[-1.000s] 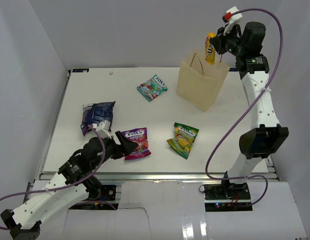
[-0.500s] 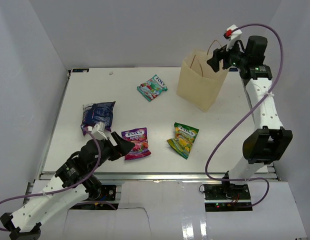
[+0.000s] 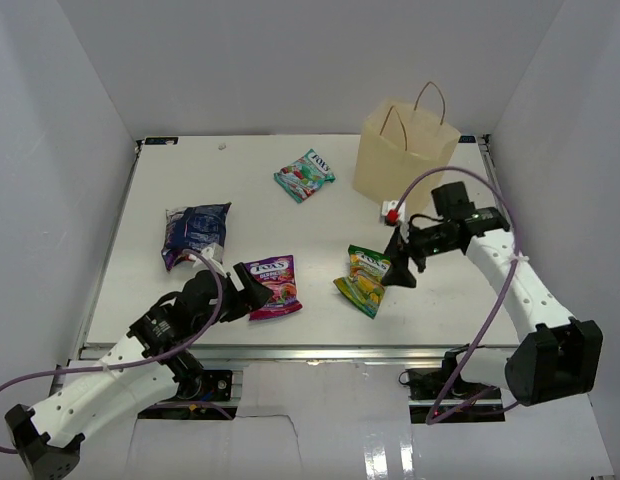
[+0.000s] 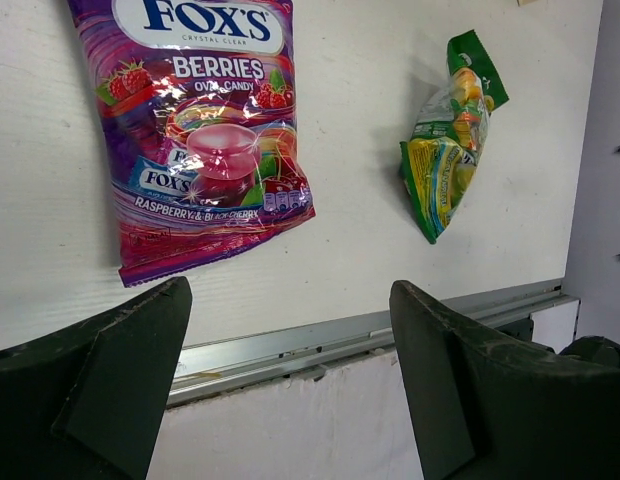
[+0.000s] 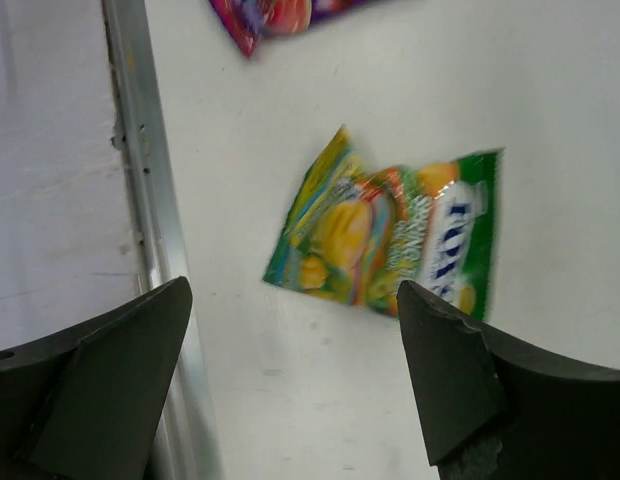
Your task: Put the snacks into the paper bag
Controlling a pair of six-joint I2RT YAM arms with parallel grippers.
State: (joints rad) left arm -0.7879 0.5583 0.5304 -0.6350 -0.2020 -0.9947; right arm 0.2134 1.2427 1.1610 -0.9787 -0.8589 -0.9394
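Note:
The tan paper bag point(image 3: 402, 162) stands upright at the back right of the table. Four candy packets lie flat: teal point(image 3: 304, 175), dark blue point(image 3: 195, 231), purple point(image 3: 271, 284) point(image 4: 202, 130) and green-yellow point(image 3: 365, 279) point(image 4: 447, 150) point(image 5: 394, 238). My right gripper point(image 3: 397, 262) point(image 5: 290, 375) hangs open just right of the green-yellow packet, nothing between its fingers. My left gripper point(image 3: 252, 293) point(image 4: 290, 385) is open and empty by the purple packet's near-left corner, above the table's front edge.
The metal rail point(image 4: 340, 335) of the table's front edge runs under my left fingers. White walls close in the table on three sides. A purple cable point(image 3: 500, 300) loops along the right arm.
My right gripper opened above the paper bag, and the yellow bar it held is gone from view. The right arm then swung down to the green-yellow packet. The left arm shifted slightly.

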